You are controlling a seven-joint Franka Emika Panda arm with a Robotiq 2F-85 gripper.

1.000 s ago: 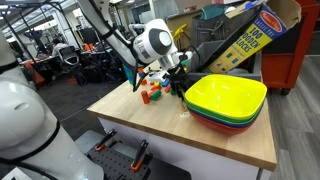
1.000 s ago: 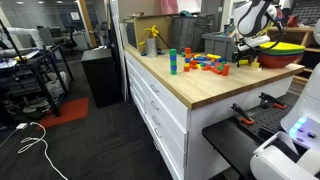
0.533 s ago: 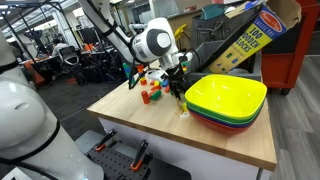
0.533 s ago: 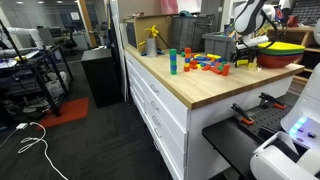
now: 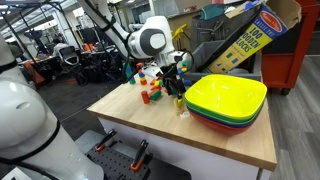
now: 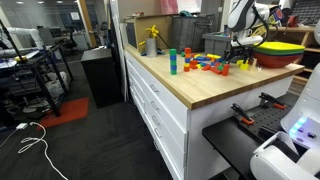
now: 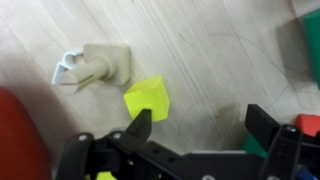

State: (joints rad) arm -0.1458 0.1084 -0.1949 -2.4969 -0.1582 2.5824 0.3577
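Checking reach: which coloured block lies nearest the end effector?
The yellow-green block, right beside the open end effector; the other blocks sit farther off.

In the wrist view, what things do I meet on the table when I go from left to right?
From the left: red shape at the picture's edge, beige piece, yellow-green block.

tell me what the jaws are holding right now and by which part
Nothing: the jaws stand open; the yellow block lies on the table beside one of them.
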